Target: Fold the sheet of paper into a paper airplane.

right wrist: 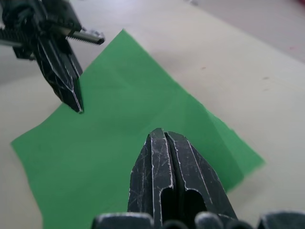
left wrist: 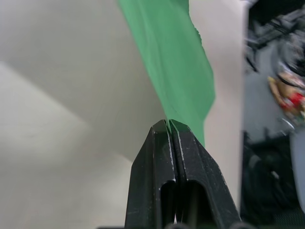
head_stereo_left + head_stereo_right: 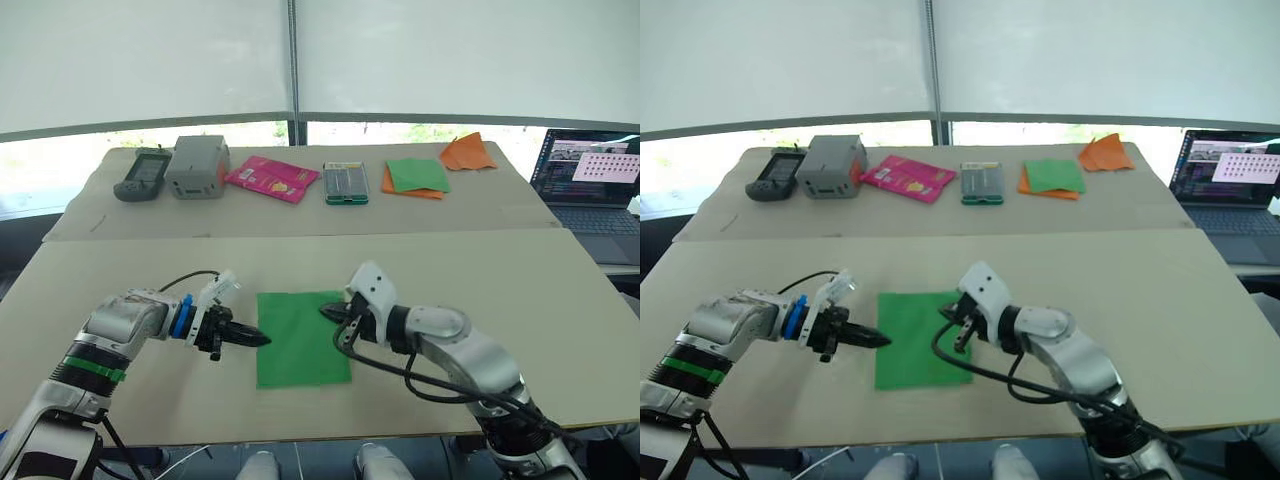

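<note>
The sheet of paper (image 3: 300,340) is bright green and lies flat on the near table, with faint creases across it. My left gripper (image 3: 262,340) is shut, and its tips rest on the sheet just inside its left edge, as the right wrist view also shows for the left gripper (image 1: 78,109). Over the sheet's far right part sits my right gripper (image 3: 326,312), shut, with its tips low above the paper and nothing held between the fingers (image 1: 157,157). The paper airplane is out of view.
On the far table stand a dark handheld device (image 3: 143,173), a grey box (image 3: 197,166), a pink packet (image 3: 272,178), a green-rimmed case (image 3: 346,183), a green sheet on orange paper (image 3: 416,177) and crumpled orange paper (image 3: 468,152). A laptop (image 3: 590,175) is at the right.
</note>
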Controlling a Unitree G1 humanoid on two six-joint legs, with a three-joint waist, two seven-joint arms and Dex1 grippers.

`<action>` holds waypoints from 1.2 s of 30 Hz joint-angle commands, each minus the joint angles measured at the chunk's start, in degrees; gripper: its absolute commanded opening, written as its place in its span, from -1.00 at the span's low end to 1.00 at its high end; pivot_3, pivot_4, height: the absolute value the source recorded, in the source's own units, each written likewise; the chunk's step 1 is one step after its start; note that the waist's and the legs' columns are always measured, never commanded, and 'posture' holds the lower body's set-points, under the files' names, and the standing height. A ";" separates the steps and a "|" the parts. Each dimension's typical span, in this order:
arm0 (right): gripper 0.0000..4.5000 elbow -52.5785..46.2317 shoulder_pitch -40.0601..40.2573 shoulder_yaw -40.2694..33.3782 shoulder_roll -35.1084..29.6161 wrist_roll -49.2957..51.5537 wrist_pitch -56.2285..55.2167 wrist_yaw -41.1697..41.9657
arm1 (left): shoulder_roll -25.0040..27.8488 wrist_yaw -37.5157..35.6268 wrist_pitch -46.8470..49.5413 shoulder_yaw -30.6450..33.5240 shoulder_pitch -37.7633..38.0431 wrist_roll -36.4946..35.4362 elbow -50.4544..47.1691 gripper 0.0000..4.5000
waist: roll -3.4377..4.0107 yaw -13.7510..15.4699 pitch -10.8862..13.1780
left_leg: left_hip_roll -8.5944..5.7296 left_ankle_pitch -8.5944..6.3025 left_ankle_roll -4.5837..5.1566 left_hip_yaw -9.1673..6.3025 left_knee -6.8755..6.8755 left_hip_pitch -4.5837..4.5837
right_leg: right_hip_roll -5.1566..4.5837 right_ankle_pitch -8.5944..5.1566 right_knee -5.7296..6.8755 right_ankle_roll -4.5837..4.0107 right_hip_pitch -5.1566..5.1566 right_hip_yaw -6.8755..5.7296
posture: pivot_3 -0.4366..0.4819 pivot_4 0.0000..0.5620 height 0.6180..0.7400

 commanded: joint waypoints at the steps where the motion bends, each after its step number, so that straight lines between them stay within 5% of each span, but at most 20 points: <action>1: -1.00 -2.20 0.74 1.38 -0.82 -0.47 -1.71 0.06 | -0.45 -2.92 -3.10 -0.35 -2.78 2.49 3.34 -0.99 | -0.02 0.12 0.01 | 0.00 0.08 0.12 0.00 0.01 -0.04 | 0.00 0.00 0.00 0.00 -0.02 0.00 | -0.05 -0.47 1.00; 13: -1.00 7.19 4.09 5.40 -2.48 -4.38 -7.59 0.34 | -3.27 -2.58 -9.82 -1.66 -2.30 10.11 6.18 -0.99 | -0.13 0.01 0.01 | 0.01 0.14 0.25 -0.01 0.08 -0.01 | 0.05 0.01 0.12 0.05 0.27 0.00 | -0.05 -0.47 1.00; 21: -1.00 8.99 4.12 5.41 -1.57 -4.93 -8.73 0.50 | -4.01 1.12 -13.97 3.56 -4.36 11.31 8.76 0.12 | -0.20 0.01 0.02 | 0.02 0.15 0.27 -0.01 0.10 0.14 | 0.06 0.01 0.11 0.07 0.27 0.00 | -0.05 -0.47 1.00; 29: -1.00 9.40 3.43 4.81 -0.79 -5.05 -8.39 -0.02 | 1.94 0.93 -12.70 13.72 4.13 5.27 -4.72 0.12 | -0.14 -0.17 0.01 | 0.06 0.16 0.28 -0.01 0.08 0.08 | 0.08 0.02 0.20 0.09 0.36 0.01 | -0.05 -0.47 1.00; 36: -1.00 9.00 3.80 4.95 -0.01 -5.07 -7.97 -0.62 | -4.37 9.01 -8.12 19.76 11.35 -2.44 -16.77 -0.84 | -0.17 0.60 0.05 | 0.04 0.15 0.27 0.04 0.11 0.19 | -0.01 -0.03 0.10 0.11 0.36 0.00 | -0.05 -0.47 1.00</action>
